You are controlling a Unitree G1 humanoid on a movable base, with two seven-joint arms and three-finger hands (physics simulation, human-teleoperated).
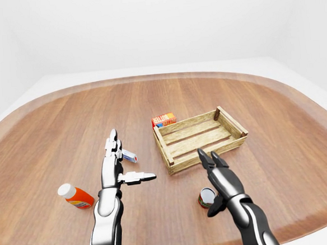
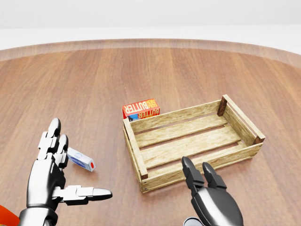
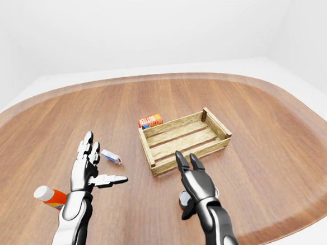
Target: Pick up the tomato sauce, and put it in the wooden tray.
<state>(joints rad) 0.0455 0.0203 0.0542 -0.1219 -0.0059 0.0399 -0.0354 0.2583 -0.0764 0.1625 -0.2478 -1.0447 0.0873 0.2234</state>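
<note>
The tomato sauce is a small dark-labelled can point(image 1: 206, 197) standing on the wooden table, below the tray in the left-eye view. Only its rim point(image 2: 190, 220) shows at the bottom edge of the head view. My right hand point(image 1: 212, 178) hovers open just above and beside the can, with its fingers point(image 2: 188, 170) pointing up at the tray and its thumb down beside the can. The slatted wooden tray point(image 2: 134, 148) lies empty right of centre. My left hand point(image 1: 124, 164) is held open, palm inward, well left of the tray and holding nothing.
A red butter box point(image 2: 141, 108) rests against the tray's upper left corner. A small white and blue carton point(image 2: 81, 159) lies by my left hand. An orange bottle with a white cap point(image 1: 76, 197) lies at lower left. The round table's edge point(image 1: 305, 224) curves past at lower right.
</note>
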